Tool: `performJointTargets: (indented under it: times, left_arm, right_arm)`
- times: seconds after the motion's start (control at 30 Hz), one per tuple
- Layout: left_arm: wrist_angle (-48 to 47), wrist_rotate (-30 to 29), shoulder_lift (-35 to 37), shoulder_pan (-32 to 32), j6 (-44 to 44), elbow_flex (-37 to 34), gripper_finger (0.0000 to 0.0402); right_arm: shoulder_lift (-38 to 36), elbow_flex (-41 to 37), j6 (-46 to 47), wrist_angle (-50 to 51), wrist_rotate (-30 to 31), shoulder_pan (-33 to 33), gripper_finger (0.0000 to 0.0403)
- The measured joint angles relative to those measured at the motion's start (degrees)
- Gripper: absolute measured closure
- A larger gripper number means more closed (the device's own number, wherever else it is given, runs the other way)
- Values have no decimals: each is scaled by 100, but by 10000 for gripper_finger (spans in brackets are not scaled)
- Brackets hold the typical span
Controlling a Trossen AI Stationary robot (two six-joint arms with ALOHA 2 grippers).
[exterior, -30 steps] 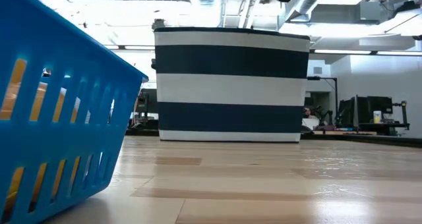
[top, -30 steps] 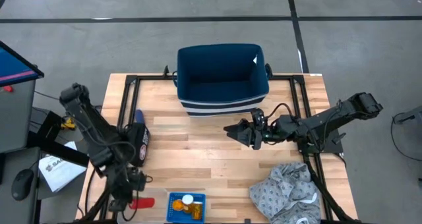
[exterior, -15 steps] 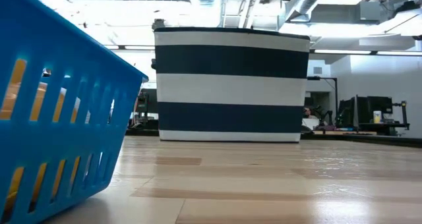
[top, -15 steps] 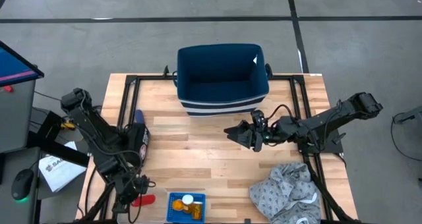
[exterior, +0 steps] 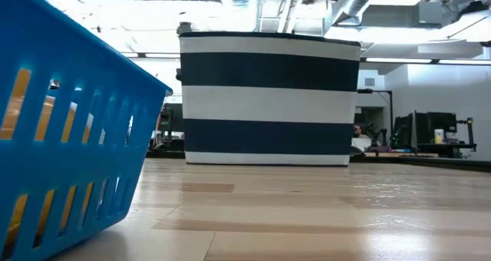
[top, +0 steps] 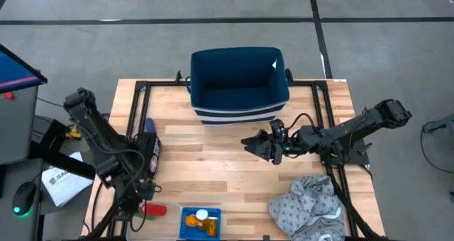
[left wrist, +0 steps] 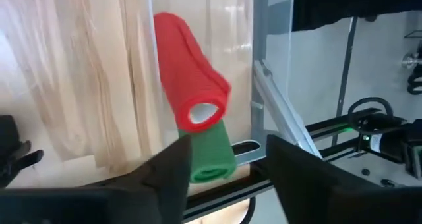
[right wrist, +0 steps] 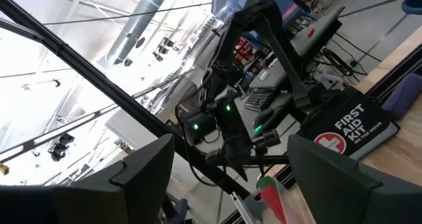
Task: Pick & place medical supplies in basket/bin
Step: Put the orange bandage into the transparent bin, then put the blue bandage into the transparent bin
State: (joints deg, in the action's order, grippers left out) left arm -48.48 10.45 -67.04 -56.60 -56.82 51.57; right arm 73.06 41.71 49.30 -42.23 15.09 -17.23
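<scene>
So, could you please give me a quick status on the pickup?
Left hand open at red cylinder and green piece, neither gripped. Right hand open, waiting mid-table. Blue basket close by, clear bin wall in between.

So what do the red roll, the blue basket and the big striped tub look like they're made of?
Red roll: seemingly soft matte wrap, finely textured, wound on a pale core. Blue basket: glossy moulded plastic, slotted walls. Striped tub: probably fabric; matte, soft-edged navy and white bands.
</scene>
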Motion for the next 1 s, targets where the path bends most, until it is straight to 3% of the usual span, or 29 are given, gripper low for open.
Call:
performJointTargets:
  times: [0.17, 0.33, 0.47, 0.73, 0.87, 1.0]
  left_arm:
    - [-41, -614, 572, 5, -96, 0, 177]
    - [-18, -1519, 1312, 214, -214, 0, 181]
    - [59, -1967, 1678, 815, 24, 0, 187]
    - [-131, -1767, 1498, 3264, 1939, 670, 173]
    - [-1068, -1730, 1223, 4930, 2091, 1325, 170]
    - [-1802, -1330, 927, 6604, 2102, 1806, 169]
  right_arm:
    - [0, 0, 0, 25, 0, 0, 111]
    - [0, 0, 0, 24, 0, 0, 111]
    - [0, 0, 2, 24, 2, 14, 111]
    - [0, 0, 22, 21, 2, 112, 111]
    - [0, 1, 82, 21, 0, 203, 111]
    - [0, 1, 161, 21, -3, 257, 111]
